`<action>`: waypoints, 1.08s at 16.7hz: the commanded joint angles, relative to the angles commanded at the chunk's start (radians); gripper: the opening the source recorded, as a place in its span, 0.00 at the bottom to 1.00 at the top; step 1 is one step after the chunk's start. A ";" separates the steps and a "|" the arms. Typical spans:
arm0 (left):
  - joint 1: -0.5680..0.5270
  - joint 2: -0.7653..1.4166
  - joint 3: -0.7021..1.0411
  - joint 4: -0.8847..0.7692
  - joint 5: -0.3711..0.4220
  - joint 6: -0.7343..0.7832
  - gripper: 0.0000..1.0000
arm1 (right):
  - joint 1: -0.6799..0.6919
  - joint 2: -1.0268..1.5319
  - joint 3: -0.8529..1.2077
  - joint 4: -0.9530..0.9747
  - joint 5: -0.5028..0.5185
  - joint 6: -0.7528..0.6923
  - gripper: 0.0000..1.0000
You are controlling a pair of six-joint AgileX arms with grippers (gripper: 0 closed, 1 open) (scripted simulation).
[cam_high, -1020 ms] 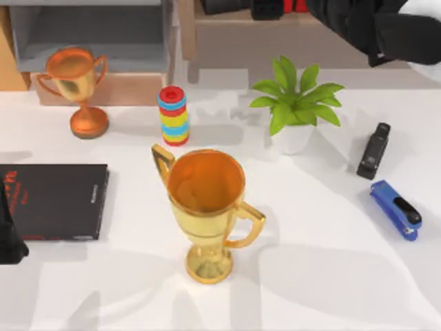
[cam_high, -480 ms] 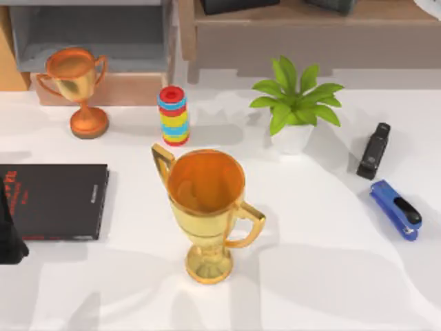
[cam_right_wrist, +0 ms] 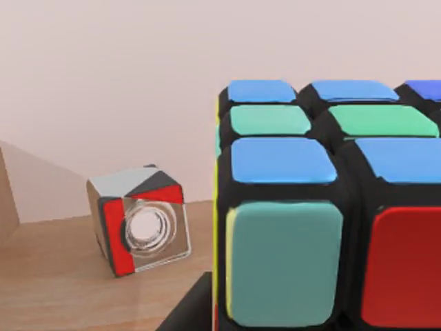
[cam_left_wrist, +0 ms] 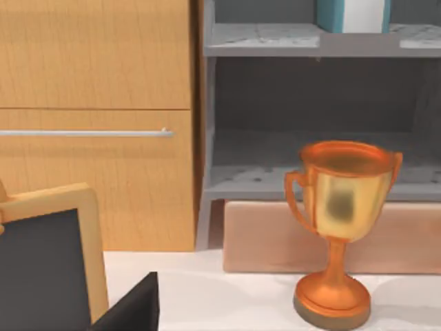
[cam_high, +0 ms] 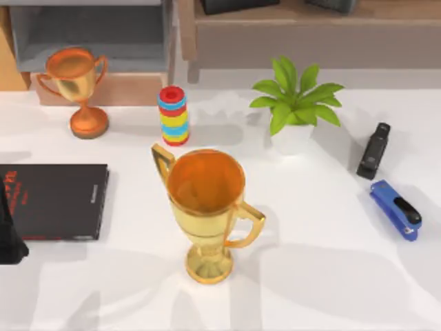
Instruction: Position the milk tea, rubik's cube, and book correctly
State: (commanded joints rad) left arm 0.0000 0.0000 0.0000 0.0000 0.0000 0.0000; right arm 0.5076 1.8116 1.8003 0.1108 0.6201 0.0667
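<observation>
The rubik's cube point(cam_right_wrist: 324, 227) looms close in the right wrist view, with blue, teal, green and red squares in a black frame, above a wooden shelf board point(cam_right_wrist: 62, 276). My right gripper is shut on it, and one dark finger point(cam_right_wrist: 186, 314) lies against its side. The book point(cam_left_wrist: 329, 14), light teal with pale page edges, stands on the upper level of the grey shelf point(cam_left_wrist: 262, 41). The milk tea is out of view. My left arm point(cam_high: 8, 234) is parked at the table's far left edge.
A big gold trophy point(cam_high: 207, 207) stands mid-table, with a small trophy point(cam_high: 74, 86), a ring stack point(cam_high: 173, 114) and a plant point(cam_high: 295, 103) behind it. A black book point(cam_high: 52, 200) lies left. Two staplers point(cam_high: 373, 150) point(cam_high: 396, 209) lie right. A small lens cube point(cam_right_wrist: 138, 221) sits on the shelf board.
The right arm, seen one second ago in the upper right corner of the top view, has moved out of that view. Nothing on the table has shifted.
</observation>
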 joint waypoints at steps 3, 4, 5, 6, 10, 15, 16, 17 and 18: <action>0.000 0.000 0.000 0.000 0.000 0.000 1.00 | -0.039 0.109 0.156 -0.030 -0.023 0.009 0.00; 0.000 0.000 0.000 0.000 0.000 0.000 1.00 | -0.043 0.149 0.208 -0.051 -0.039 0.004 0.00; 0.000 0.000 0.000 0.000 0.000 0.000 1.00 | -0.044 0.187 0.256 -0.074 -0.058 -0.005 0.00; 0.000 0.000 0.000 0.000 0.000 0.000 1.00 | -0.043 0.223 0.295 -0.099 -0.080 -0.017 0.00; 0.000 0.000 0.000 0.000 0.000 0.000 1.00 | -0.045 0.306 0.363 -0.162 -0.126 -0.053 0.00; 0.000 0.000 0.000 0.000 0.000 0.000 1.00 | -0.045 0.306 0.363 -0.162 -0.126 -0.053 0.15; 0.000 0.000 0.000 0.000 0.000 0.000 1.00 | -0.045 0.306 0.363 -0.162 -0.126 -0.053 0.23; 0.000 0.000 0.000 0.000 0.000 0.000 1.00 | -0.045 0.306 0.363 -0.162 -0.126 -0.053 0.30; 0.000 0.000 0.000 0.000 0.000 0.000 1.00 | -0.045 0.306 0.363 -0.162 -0.126 -0.053 0.38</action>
State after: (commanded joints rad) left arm 0.0000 0.0000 0.0000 0.0000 0.0000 0.0000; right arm 0.4629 2.1176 2.1633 -0.0508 0.4942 0.0140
